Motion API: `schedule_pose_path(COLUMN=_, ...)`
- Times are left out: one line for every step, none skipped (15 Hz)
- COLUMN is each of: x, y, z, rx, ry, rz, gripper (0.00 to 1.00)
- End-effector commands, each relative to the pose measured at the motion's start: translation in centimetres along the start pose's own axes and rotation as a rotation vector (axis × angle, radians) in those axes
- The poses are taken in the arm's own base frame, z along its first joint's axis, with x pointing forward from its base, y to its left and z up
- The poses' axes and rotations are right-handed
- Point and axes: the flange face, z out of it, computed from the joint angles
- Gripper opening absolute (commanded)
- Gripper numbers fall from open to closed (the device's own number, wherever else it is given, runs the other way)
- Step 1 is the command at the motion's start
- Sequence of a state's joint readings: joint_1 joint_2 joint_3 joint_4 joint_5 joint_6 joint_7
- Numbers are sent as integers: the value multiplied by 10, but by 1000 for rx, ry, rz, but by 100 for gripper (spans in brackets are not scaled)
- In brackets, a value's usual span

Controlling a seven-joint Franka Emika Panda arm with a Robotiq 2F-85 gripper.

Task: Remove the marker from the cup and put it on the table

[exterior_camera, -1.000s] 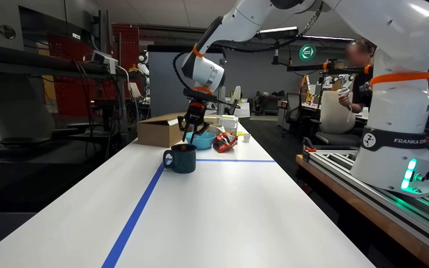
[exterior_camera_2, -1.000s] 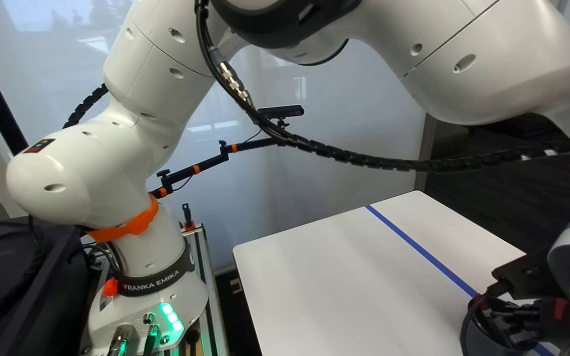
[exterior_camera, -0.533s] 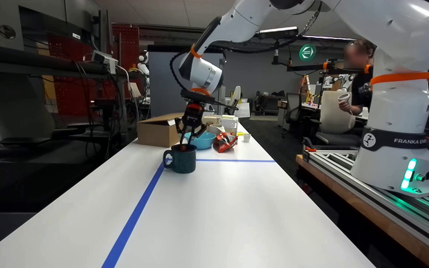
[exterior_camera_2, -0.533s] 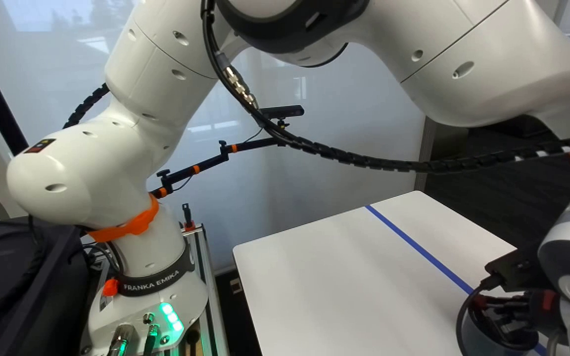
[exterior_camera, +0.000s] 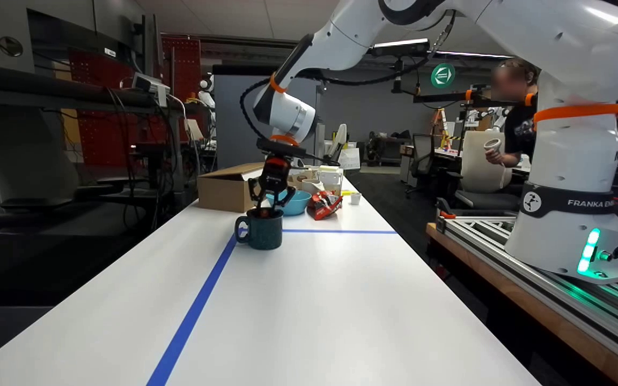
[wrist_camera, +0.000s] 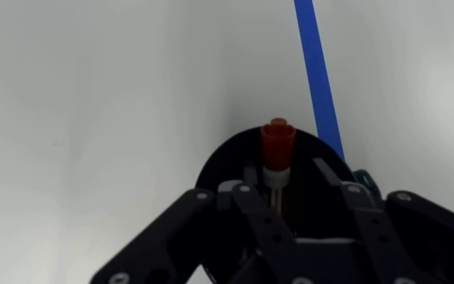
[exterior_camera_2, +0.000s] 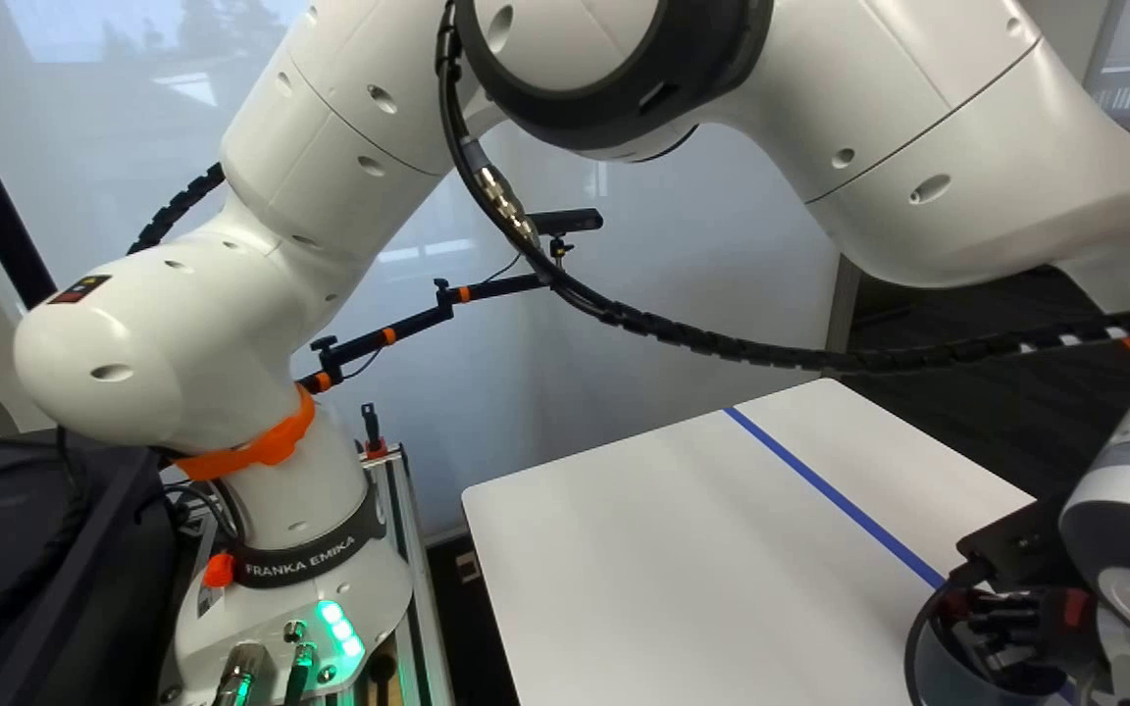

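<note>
Wrist view, left to right: white table [wrist_camera: 93, 98], bare on that side. Then the cup [wrist_camera: 229, 157], dark, mouth up, your gripper [wrist_camera: 288, 172] over it; both exterior views put the tips at the mouth, depth unclear. One finger [wrist_camera: 249, 173] is just beside the marker [wrist_camera: 278, 148]; touching or not, can't tell. Marker is in the cup, between your fingers: red cap up by the rim, white band under it, lower end lost in the dark. Then a gap, the blue tape [wrist_camera: 317, 77] beyond the rim, your second finger [wrist_camera: 326, 170]. Fingers stand apart, wider than the marker, no grip on it.

Step, my read: lining up the grasp. Next, probably centre on the marker, close, lift it past the rim, then lay it on the table.
</note>
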State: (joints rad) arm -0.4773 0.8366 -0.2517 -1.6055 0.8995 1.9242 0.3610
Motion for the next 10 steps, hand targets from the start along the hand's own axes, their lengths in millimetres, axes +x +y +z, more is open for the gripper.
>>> schedule_pose_path(x=10, y=-4, z=3, rx=-6, ry=-14, rz=3, gripper=36)
schedule_pose_path(x=12, y=-4, z=6, rx=-7, ry=-14, rz=3, gripper=46)
schedule_pose_path(x=14, y=-4, z=8, rx=-10, ry=-14, rz=0, gripper=51)
schedule_pose_path(x=16, y=-4, z=9, rx=-15, ry=-13, rz=0, gripper=32)
schedule_pose_path(x=17, y=-5, z=12, rx=-18, ry=-15, rz=0, gripper=15)
schedule_pose_path(x=17, y=-7, z=12, rx=-20, ry=-14, rz=-4, gripper=13)
schedule_pose_path(x=18, y=-8, z=12, rx=-21, ry=-15, rz=-8, gripper=5)
schedule_pose_path(x=16, y=-10, z=12, rx=-22, ry=-16, rz=-14, gripper=0)
schedule_pose_path(x=14, y=-11, z=9, rx=-22, ry=-13, rz=-15, gripper=4)
schedule_pose_path(x=10, y=-13, z=5, rx=-20, ry=-8, rz=-22, gripper=5)
